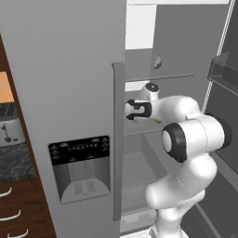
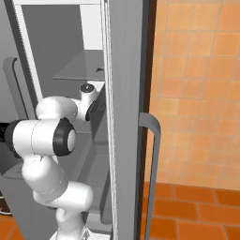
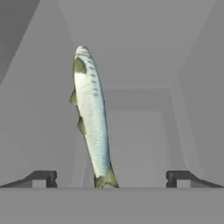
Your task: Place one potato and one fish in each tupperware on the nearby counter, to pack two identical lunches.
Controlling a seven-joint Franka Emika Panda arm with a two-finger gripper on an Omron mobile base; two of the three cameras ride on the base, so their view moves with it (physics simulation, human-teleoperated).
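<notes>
A slender silvery fish (image 3: 92, 118) with a greenish back lies lengthwise on a grey fridge shelf (image 3: 144, 144), its tail toward me. My gripper (image 3: 111, 178) is open just short of it, and the tail sits between the two fingertips (image 3: 43, 177), a little left of centre and untouched. In the left base view my hand (image 1: 138, 109) reaches into the open fridge at mid-shelf height, partly behind the door handle (image 1: 118, 139). A small pale sliver (image 1: 157, 62) that looks like another fish rests on the shelf above. The potato and the tupperware are out of view.
The closed left fridge door with its dispenser panel (image 1: 80, 167) stands close beside my arm. The open right door (image 2: 126, 117) and its handle (image 2: 152, 164) flank the other side. A strip of black marbled counter (image 1: 14, 160) with a steel toaster (image 1: 9, 130) lies far left.
</notes>
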